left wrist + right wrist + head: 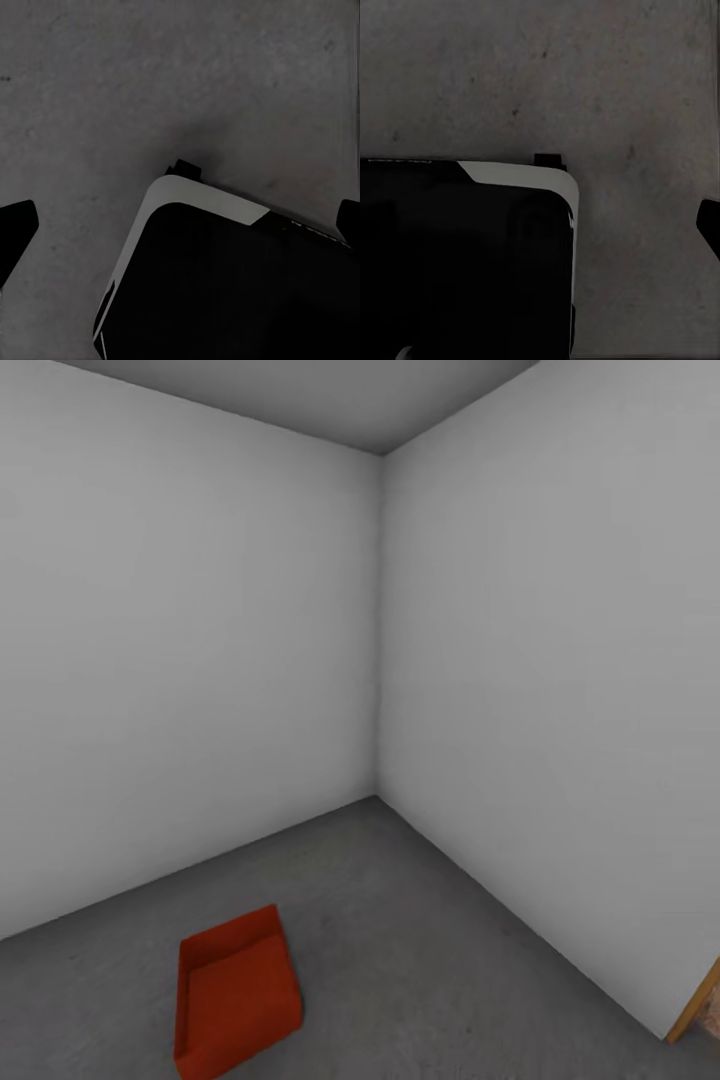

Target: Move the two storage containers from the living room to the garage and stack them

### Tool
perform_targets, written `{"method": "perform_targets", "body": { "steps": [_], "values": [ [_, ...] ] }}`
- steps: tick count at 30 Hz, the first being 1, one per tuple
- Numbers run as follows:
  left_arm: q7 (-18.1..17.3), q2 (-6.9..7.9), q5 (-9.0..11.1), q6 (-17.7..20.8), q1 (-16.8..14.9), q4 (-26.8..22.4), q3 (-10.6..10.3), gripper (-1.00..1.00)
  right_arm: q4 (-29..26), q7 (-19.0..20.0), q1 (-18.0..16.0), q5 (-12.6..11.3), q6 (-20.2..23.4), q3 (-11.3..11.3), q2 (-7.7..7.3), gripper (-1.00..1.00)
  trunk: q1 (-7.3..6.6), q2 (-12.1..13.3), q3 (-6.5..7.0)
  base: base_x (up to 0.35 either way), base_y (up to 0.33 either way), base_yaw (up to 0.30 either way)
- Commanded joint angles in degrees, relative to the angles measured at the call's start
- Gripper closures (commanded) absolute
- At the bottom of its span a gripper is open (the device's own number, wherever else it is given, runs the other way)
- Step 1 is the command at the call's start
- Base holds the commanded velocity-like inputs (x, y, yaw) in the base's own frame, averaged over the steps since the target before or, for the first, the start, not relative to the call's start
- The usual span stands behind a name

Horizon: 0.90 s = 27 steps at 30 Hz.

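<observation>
One orange-red storage container [235, 995] lies on the grey garage floor [420, 940] near the white corner (its near end cut off), and my left jaws are open; whether the right arm's jaws are open I cannot tell.

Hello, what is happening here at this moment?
The robot stands in a bare white-walled corner of the garage. One orange-red storage container lies on the dark grey floor, with nothing stacked on it. Nothing is being carried: both wrist cameras look down at the robot's dark base and the floor. The left gripper looks open; the right one cannot be judged.
</observation>
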Motion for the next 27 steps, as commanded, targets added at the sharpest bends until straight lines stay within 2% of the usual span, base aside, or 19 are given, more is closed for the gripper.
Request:
{"method": "perform_targets", "body": {
  "steps": [1,27],
  "values": [
    [0.1,0.00,0.0,-0.1,0.0,0.0,0.4,-1.00,0.2,0.1,-0.1,-0.2,-0.3,0.3,0.00,-1.00,0.02,-0.1,-0.11,0.000,0.000,-0.300],
    [0.1,0.00,0.0,-0.1,0.0,0.0,0.4,-1.00,0.2,0.4,-0.1,-0.1,-0.4,0.3,-0.01,-1.00,0.02,-0.1,-0.11,0.000,0.000,-0.300]
  ]
}}
